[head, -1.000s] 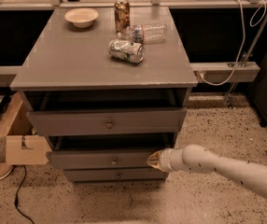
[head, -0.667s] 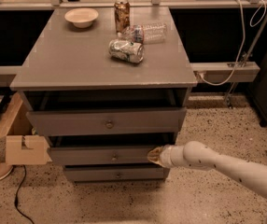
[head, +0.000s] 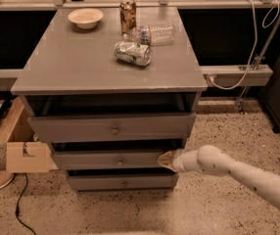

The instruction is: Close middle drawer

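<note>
A cardboard box [head: 28, 155] sits on the speckled floor [head: 213, 204] at far left, beside a grey cabinet [head: 110, 67]. On its flat top stand a pale bowl [head: 85, 17] and an upright can [head: 128, 14], with a crushed can [head: 132, 53] and a plastic bottle [head: 152, 34] lying on their sides. The middle drawer [head: 111, 159] (second of three) stands slightly out. At its right end rests the gripper [head: 165, 159].
</note>
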Action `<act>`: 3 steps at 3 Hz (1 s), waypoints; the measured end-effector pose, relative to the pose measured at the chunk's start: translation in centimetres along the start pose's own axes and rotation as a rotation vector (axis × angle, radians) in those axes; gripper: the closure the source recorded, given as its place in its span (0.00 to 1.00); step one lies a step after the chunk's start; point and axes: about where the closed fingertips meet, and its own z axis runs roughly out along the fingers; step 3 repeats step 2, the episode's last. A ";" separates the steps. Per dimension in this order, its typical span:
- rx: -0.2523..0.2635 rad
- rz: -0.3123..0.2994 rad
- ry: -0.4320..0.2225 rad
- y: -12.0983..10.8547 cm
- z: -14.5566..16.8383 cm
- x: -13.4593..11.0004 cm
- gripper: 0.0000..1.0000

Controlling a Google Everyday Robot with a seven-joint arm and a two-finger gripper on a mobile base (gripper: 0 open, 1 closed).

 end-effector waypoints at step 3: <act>-0.084 0.041 -0.068 4.6 -5.0 2.6 1.00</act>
